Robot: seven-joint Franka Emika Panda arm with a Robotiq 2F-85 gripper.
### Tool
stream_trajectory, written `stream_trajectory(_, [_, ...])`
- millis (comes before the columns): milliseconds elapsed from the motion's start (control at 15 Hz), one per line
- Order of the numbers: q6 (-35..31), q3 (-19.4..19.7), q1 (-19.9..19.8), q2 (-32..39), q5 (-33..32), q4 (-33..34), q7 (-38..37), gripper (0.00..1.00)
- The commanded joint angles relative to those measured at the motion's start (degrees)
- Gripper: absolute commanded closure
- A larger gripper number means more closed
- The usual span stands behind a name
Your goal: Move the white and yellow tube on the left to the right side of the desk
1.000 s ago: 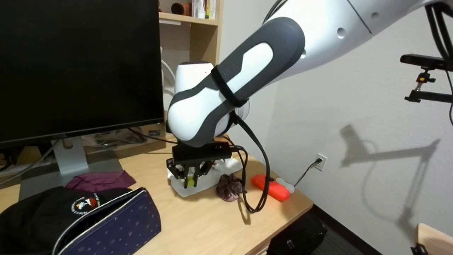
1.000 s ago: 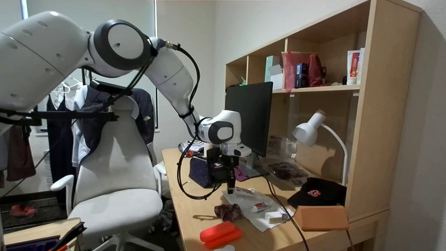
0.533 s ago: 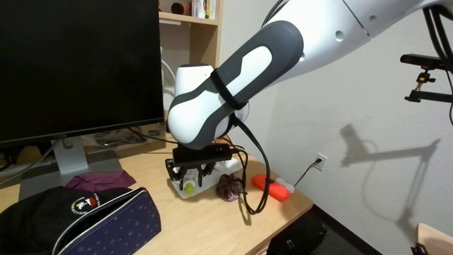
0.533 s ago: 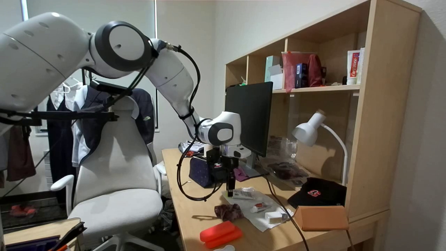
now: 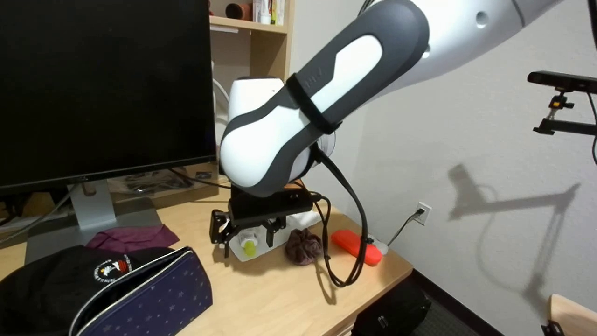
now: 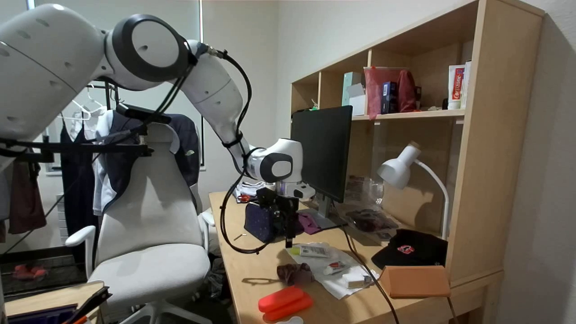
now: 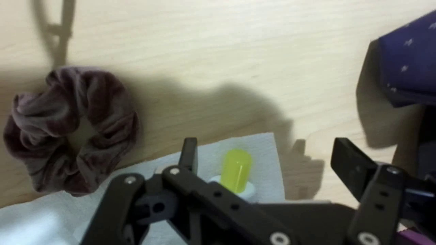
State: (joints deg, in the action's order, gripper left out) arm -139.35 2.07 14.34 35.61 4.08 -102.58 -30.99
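Observation:
The white and yellow tube lies on a white paper sheet on the desk, its yellow-green end toward the desk's front edge. My gripper stands open over this end of it, with nothing held. In the wrist view the yellow cap shows below the jaws, nearer the left finger, and the linkage hides most of the tube's body. In an exterior view the tube's yellow end appears between the two spread fingers.
A scrunchie and a red case lie near the paper. On it are a small red-and-white tube and a white block. A starry blue pouch, a monitor and a brown box stand around.
The jaws have spread from close around the tube to wide apart, letting it go. The tube's yellow end has dropped slightly onto the paper. The arm has since shifted a little toward the chair.

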Motion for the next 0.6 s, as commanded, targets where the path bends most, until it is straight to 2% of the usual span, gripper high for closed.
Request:
stream_trajectory(0, [-2.0, -2.1, -1.0, -10.1, 0.7, -12.4, 4.1, 0.0])
stream_trajectory(200, [-0.8, -3.3, -0.7, -17.2, 0.2, -21.6, 5.5, 0.0])
stream_trajectory(533, [3.5, -5.8, -0.5, -29.1, -0.7, -32.5, 5.4, 0.0])
